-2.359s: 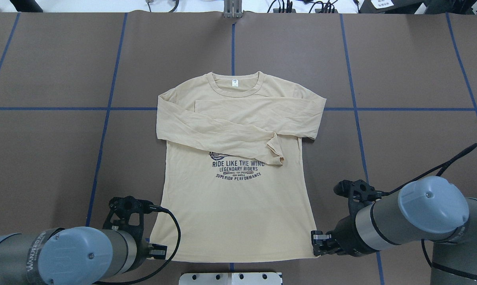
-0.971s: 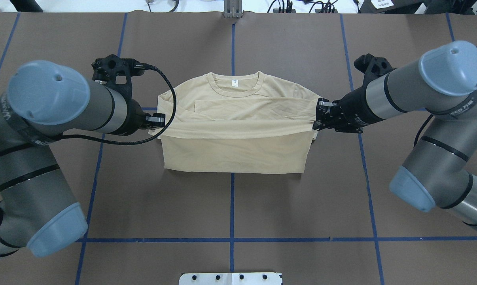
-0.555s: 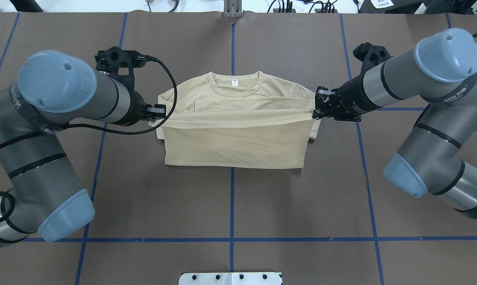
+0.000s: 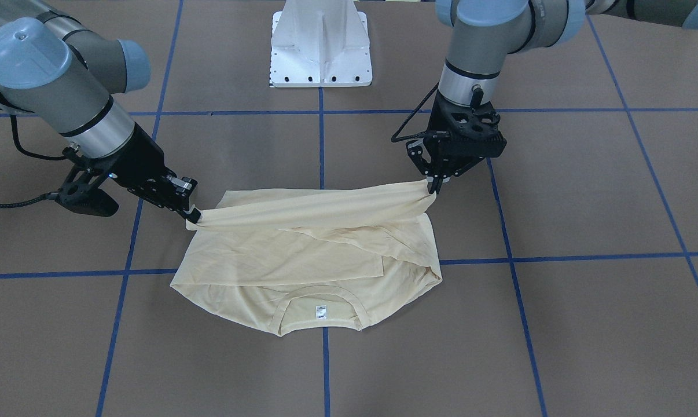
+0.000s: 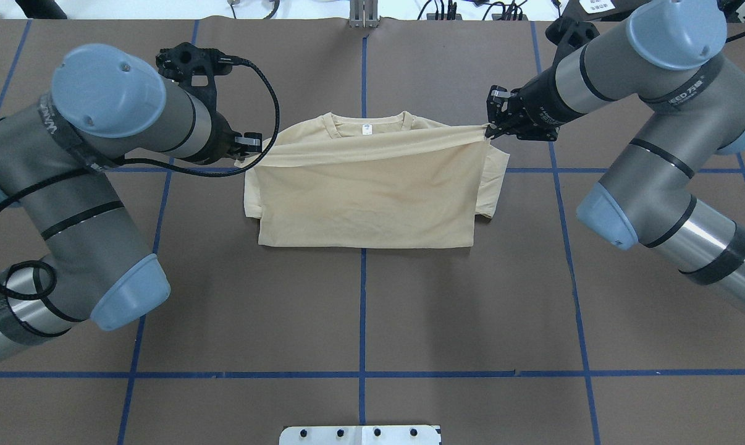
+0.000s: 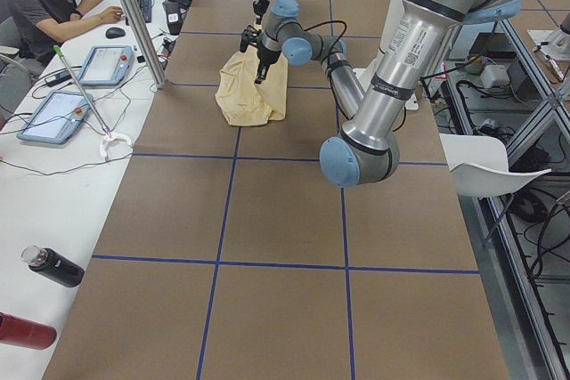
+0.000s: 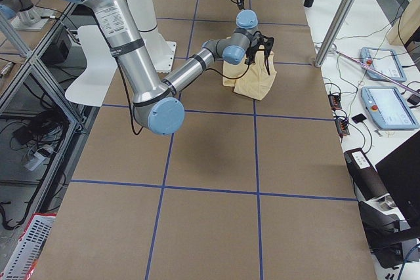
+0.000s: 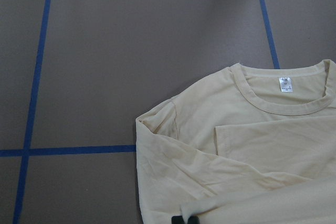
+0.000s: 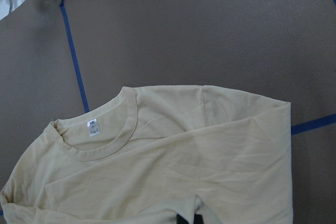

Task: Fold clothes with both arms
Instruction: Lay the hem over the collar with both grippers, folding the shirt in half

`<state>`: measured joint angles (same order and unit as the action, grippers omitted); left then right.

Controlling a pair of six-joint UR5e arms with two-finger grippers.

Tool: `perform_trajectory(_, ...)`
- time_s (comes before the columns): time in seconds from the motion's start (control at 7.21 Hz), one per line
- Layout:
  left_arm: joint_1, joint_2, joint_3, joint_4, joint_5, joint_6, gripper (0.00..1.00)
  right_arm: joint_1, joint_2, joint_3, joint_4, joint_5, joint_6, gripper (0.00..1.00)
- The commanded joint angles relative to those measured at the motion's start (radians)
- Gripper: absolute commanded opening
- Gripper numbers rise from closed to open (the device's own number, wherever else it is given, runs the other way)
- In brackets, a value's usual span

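On my worktop (image 5: 360, 321) the shirt (image 5: 366, 198) lies doubled, fold nearest me. My left tool (image 5: 249, 151) and right tool (image 5: 488, 128) each clamp a hem corner, stretched taut above the chest, just short of the collar (image 5: 330, 123).

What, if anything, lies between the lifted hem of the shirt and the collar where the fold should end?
Nothing visible does. The left end effector and right end effector hold the hem stretched above the shirt. Only its own folded sleeves lie beneath, short of the collar.
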<state>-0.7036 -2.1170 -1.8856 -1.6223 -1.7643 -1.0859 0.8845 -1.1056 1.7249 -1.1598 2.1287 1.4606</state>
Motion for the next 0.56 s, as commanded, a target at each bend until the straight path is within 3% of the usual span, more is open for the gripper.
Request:
perform_trajectory(0.0,0.000,-0.006,0.068,-0.063,0.000,0.000,0.00,0.001,0.067,-0.092,0.003,0.000,-0.003,0.00)
perform_trajectory(0.42,-0.023,-0.033,0.216,-0.262,0.002,-0.012,0.00,0.001,0.095,-0.198,0.011,-0.003,-0.077,0.00)
